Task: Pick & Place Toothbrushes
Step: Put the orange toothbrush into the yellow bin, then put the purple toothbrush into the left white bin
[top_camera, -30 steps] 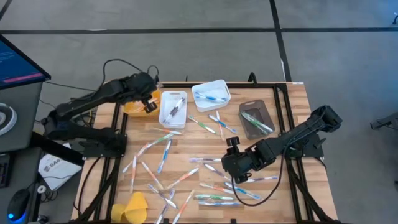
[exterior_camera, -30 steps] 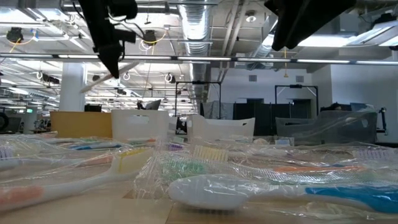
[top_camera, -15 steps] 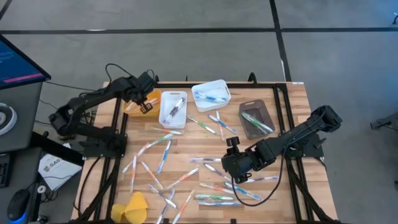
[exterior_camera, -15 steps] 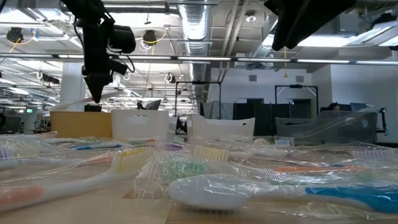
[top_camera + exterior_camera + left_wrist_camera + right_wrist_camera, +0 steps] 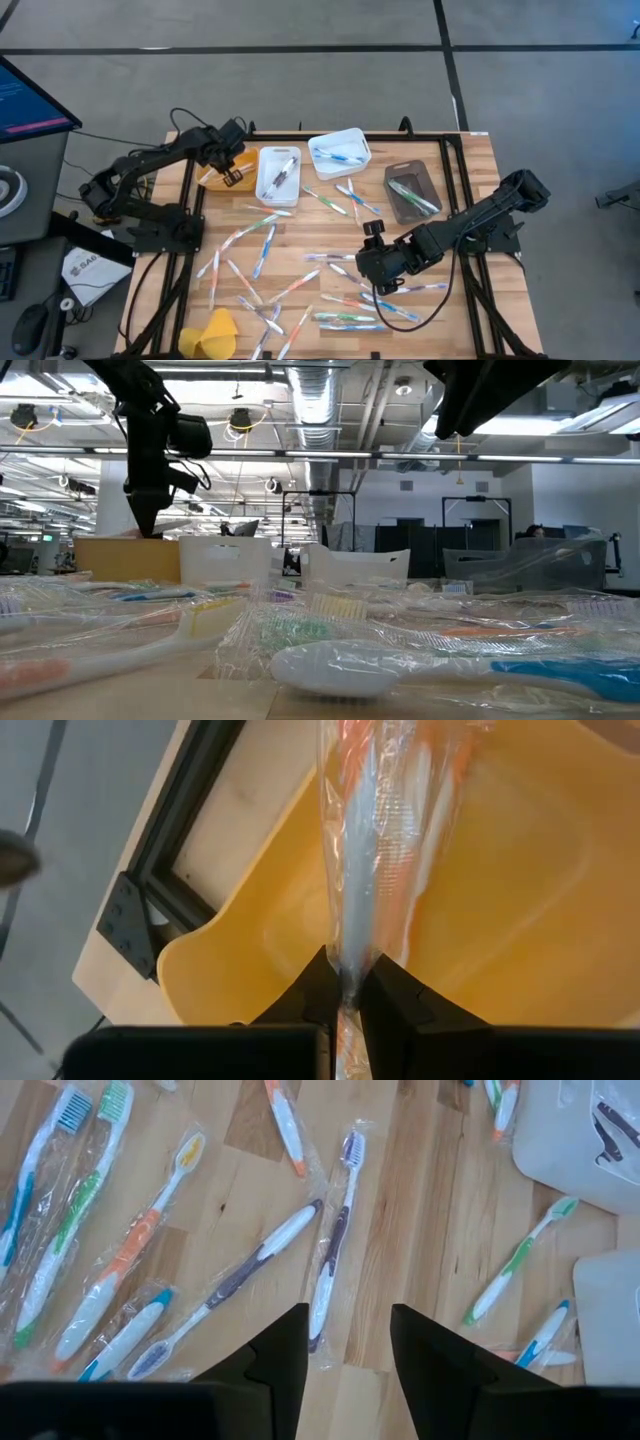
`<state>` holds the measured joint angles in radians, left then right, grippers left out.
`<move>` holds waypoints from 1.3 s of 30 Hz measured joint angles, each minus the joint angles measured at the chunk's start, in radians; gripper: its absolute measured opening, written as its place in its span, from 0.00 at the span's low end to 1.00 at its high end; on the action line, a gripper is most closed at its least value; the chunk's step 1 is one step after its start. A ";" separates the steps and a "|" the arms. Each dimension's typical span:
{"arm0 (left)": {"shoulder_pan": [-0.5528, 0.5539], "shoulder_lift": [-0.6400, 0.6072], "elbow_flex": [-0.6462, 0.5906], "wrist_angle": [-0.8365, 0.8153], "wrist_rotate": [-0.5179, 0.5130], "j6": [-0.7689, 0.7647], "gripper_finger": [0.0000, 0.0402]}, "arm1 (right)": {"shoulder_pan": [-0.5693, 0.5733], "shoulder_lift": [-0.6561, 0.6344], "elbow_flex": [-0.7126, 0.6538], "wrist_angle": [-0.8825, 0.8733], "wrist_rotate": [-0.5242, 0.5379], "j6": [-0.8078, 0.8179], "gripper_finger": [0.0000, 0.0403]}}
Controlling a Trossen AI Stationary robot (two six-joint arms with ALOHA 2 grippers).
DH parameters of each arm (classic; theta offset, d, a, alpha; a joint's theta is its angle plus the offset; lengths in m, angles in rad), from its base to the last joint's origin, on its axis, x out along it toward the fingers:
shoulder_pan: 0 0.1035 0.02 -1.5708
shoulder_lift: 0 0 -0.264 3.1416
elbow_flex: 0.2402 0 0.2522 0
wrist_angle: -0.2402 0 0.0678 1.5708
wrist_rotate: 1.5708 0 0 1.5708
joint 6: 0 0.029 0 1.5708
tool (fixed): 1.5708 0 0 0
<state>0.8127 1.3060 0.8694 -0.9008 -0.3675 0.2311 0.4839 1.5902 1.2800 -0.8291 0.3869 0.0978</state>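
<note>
**Left arm held a wrapped brush over the orange bin; right arm waited above the scatter**

The wooden table (image 5: 470,170) carried four bins along its far edge: an orange bin (image 5: 243,158) at the left, two white bins (image 5: 262,185) beside it, and a dark bin (image 5: 395,205) to the right. The white and dark bins each held a few brushes. Most of the toothbrushes (image 5: 262,250) lay loose across the middle and near side of the table, each sealed in a clear wrapper, some overlapping. A yellow lump (image 5: 213,333) sat at the near left corner.

The left gripper (image 5: 232,175) hung over the orange bin. Its jaws were closed tight on an orange-and-white wrapped toothbrush (image 5: 352,870), pinched near one end, so that the rest reached out over the bin's hollow (image 5: 500,910).

The right gripper (image 5: 348,1342) hovered above the scatter with its jaws parted and nothing between them. A purple-and-white toothbrush (image 5: 335,1245) lay just ahead of the fingertips.

These brushes looked light and stiff enough to keep straight when held by one end. The film wrapper was probably slippery and crinkly, so a grip on loose film alone could slide. A pinch across the thick handle, well inside the wrapper's edge, seemed safest. Overlapping wrappers might drag a neighbour along.
</note>
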 joint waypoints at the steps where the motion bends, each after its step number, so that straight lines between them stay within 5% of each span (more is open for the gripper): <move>1: 0.000 0.000 -0.006 0.003 0.002 0.001 0.05 | 0.000 0.000 0.000 0.000 0.000 0.000 0.34; 17: 0.000 0.000 -0.030 0.035 0.031 0.053 0.11 | 0.000 0.000 0.001 0.000 0.000 0.000 0.34; 39: -0.001 -0.004 -0.030 0.045 0.027 0.017 0.41 | 0.000 0.000 0.001 0.000 0.000 0.008 0.34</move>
<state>0.8120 1.3020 0.8394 -0.8561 -0.3401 0.2478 0.4839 1.5902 1.2808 -0.8295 0.3866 0.1059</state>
